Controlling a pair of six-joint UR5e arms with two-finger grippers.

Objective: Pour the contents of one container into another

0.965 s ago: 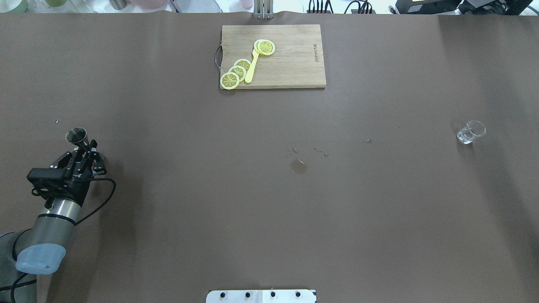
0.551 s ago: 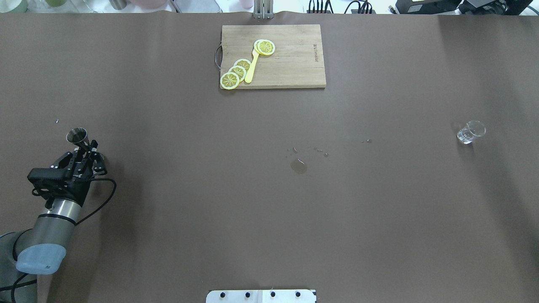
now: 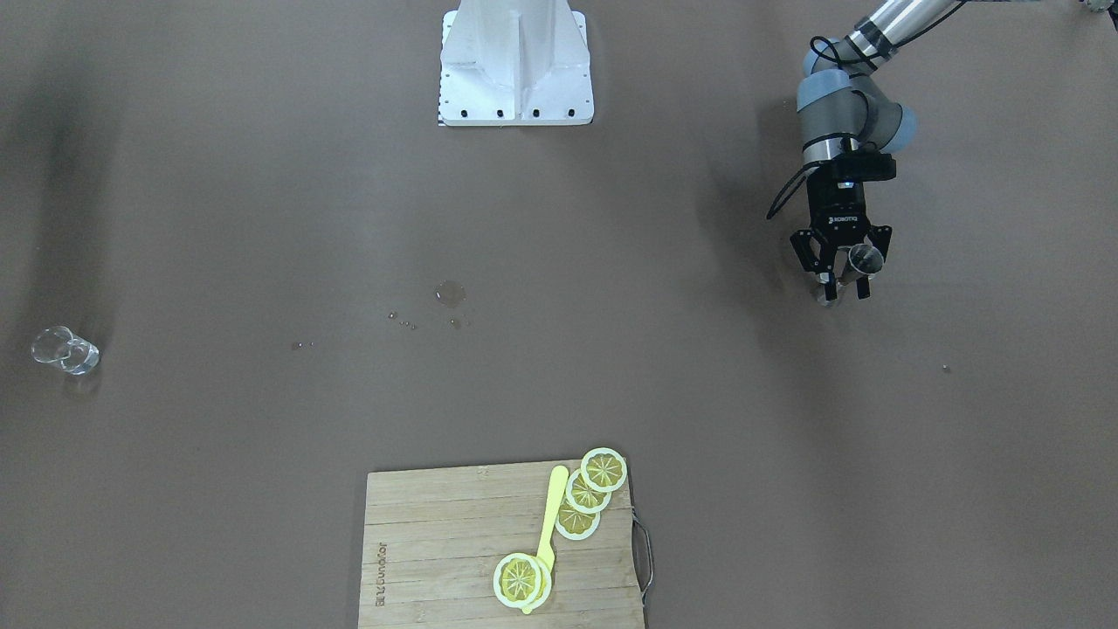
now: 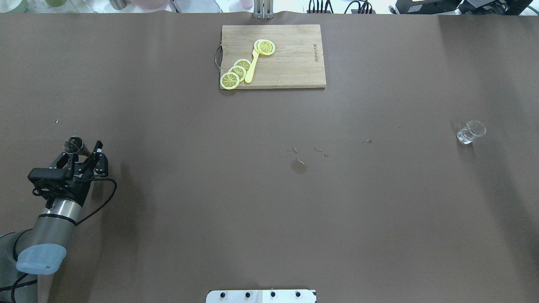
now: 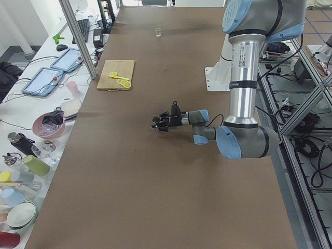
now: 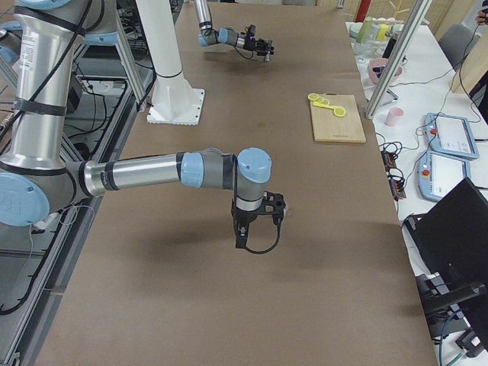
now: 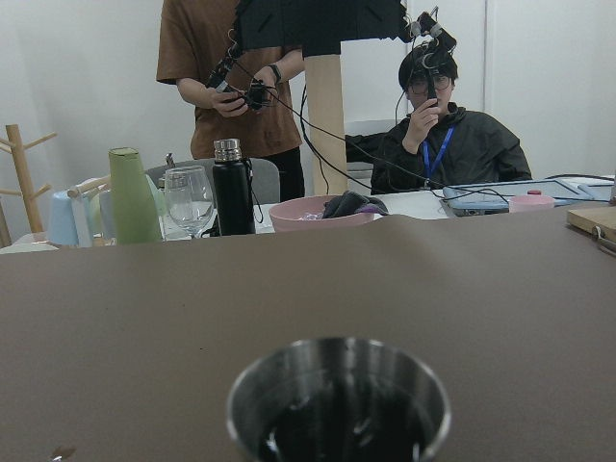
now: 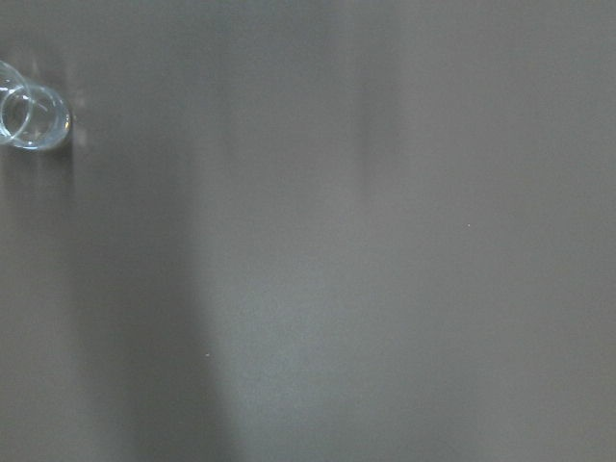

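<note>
The steel jigger (image 4: 75, 144) is standing near the bench's (image 4: 269, 219) left end. The left tool (image 3: 844, 290) is straddling it, jaws apart and apparently not pinching. Small, stiff and polished, it is likely to be slippery, so gripping below the flared rim is looking safest. The clear glass (image 4: 471, 131), light and fragile, is sitting well apart at the right end. I cannot tell how the right tool (image 6: 258, 229) is set. Wide bare bench is lying between them, apart from a puddle (image 4: 299, 166).
</note>
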